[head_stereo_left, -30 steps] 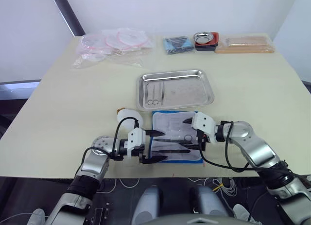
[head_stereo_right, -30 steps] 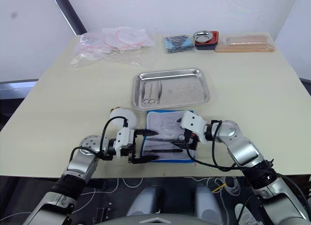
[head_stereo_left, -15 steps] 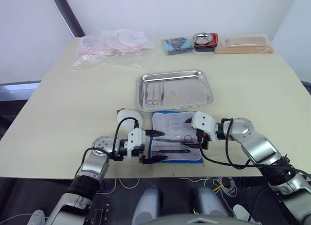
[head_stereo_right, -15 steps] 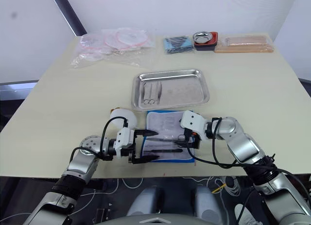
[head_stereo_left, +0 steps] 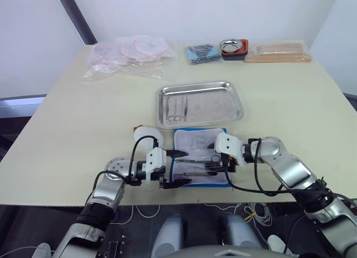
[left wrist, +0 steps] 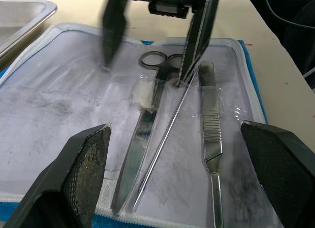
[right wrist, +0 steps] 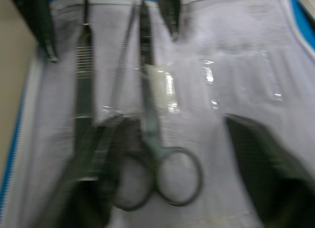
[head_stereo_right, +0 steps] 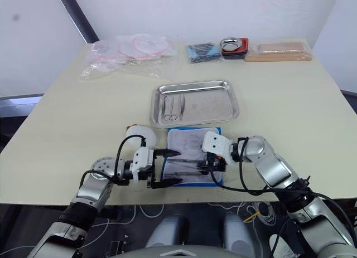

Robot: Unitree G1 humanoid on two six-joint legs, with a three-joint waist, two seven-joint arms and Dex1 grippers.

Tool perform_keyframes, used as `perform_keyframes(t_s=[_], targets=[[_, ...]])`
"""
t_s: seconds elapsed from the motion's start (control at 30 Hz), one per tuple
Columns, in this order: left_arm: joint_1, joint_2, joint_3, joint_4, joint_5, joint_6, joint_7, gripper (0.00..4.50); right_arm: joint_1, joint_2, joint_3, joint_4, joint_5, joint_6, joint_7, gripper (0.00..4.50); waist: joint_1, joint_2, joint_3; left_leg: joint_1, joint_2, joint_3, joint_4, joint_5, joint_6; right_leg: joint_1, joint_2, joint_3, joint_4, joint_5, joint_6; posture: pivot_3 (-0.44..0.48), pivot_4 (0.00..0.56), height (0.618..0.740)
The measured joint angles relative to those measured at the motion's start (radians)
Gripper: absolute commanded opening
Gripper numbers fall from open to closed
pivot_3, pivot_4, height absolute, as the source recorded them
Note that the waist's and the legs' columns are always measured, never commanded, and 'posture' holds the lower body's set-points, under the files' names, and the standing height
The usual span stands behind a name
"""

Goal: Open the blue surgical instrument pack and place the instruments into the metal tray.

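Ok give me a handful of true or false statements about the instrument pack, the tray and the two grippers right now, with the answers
1. The blue surgical instrument pack lies open on the table. True.
2. The metal tray holds nothing. False: a couple of instruments already lie at its left end.
3. Ring-handled scissors still sit in the pack's lining. True.
4. The left gripper is clamped on the scissors. False: its jaws are wide open over the pack's left edge.
5. The right gripper is over the tray. False: it is over the pack, jaws open, near the scissors' rings.
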Motion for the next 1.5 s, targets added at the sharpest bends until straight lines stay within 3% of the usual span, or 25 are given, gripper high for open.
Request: perform_keyframes(t_s=[0.13,0.5,1.1,1.5], targets=[[0.003,0.000,0.000,0.000,0.000,-0.001,0.006,4.50,-0.003,-0.004,0.011,-0.004,-0.003,0.000,0.019,0.05,0.000,-0.002,-0.002,0.001,0.000,0.000,0.000,0.000,0.000,0.000,0.000,0.001,0.000,0.000,0.000,0.000,0.150,0.740],[0.003,-0.001,-0.002,0.000,0.000,-0.006,0.007,4.50,-0.025,-0.026,0.038,-0.031,-0.053,-0.042,0.033,0.05,0.001,-0.002,-0.003,0.000,0.003,0.000,-0.001,0.000,0.000,-0.001,0.000,0.001,-0.001,0.000,0.000,0.000,0.150,0.740],[0.006,-0.004,-0.003,-0.007,0.000,-0.013,0.008,4.50,-0.118,-0.079,0.083,-0.203,-0.095,0.216,0.092,0.05,0.002,0.000,0.000,-0.002,0.004,-0.001,-0.003,0.000,0.000,-0.003,-0.002,0.000,-0.003,0.000,0.000,0.000,0.150,0.740],[0.008,-0.005,-0.004,-0.017,0.001,-0.008,0.010,4.50,-0.146,-0.132,0.098,-0.242,-0.101,0.266,0.110,0.05,0.002,0.001,0.003,-0.003,0.003,-0.001,-0.004,0.000,0.000,-0.005,-0.004,-0.002,-0.005,-0.001,0.001,0.000,0.150,0.740]])
